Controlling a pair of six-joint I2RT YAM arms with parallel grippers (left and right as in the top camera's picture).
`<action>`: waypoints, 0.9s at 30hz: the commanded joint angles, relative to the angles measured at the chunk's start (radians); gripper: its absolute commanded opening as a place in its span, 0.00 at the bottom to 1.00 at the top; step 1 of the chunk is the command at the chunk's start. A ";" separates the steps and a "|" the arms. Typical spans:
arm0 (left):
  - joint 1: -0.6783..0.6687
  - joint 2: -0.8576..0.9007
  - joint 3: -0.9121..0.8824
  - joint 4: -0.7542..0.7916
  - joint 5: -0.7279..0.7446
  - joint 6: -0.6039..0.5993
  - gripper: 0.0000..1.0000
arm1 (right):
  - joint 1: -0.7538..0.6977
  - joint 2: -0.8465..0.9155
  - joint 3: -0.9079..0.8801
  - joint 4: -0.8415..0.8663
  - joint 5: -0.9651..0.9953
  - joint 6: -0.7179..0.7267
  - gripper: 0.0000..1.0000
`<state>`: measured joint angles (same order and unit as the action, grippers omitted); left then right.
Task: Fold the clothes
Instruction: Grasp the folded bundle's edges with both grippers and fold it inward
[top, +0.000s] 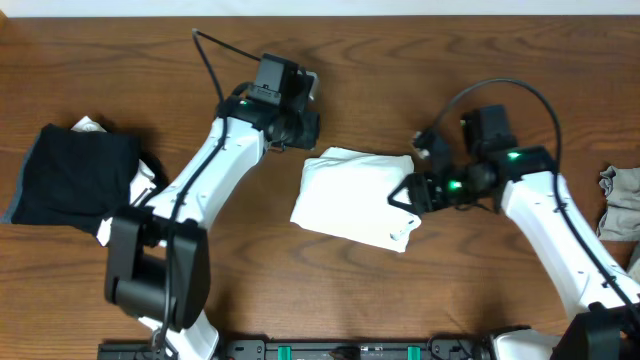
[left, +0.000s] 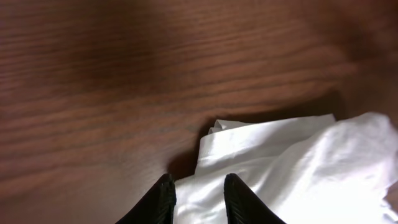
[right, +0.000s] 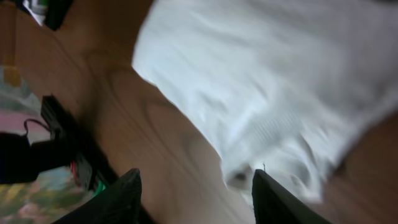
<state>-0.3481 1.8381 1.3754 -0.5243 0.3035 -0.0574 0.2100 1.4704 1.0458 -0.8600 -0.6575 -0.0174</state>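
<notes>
A folded white T-shirt (top: 355, 195) lies in the middle of the wooden table (top: 480, 280). My left gripper (top: 308, 130) hovers just beyond the shirt's far left corner. In the left wrist view its fingers (left: 165, 199) stand a little apart over the edge of the white cloth (left: 298, 162), open, with nothing pinched. My right gripper (top: 402, 193) sits at the shirt's right edge. In the right wrist view it (right: 196, 180) is partly open over bare wood, and the shirt's hem (right: 280, 137) lies close to one finger (right: 273, 199).
A black garment (top: 75, 175) lies bunched at the left of the table, with white bits showing under it. A grey-beige garment (top: 620, 200) rests at the right edge. A black rail (top: 330, 350) runs along the front edge.
</notes>
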 joint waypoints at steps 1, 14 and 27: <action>-0.005 0.038 0.018 0.014 0.025 0.072 0.29 | 0.063 -0.004 -0.003 0.046 0.055 0.131 0.55; -0.012 0.138 0.018 0.045 0.025 0.074 0.29 | 0.178 0.052 -0.003 0.063 0.160 0.205 0.55; -0.041 0.216 0.016 -0.109 0.016 0.076 0.29 | 0.179 0.086 -0.004 0.056 0.161 0.222 0.55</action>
<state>-0.3923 2.0289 1.3785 -0.5877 0.3172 0.0044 0.3790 1.5494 1.0458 -0.7979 -0.4973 0.1894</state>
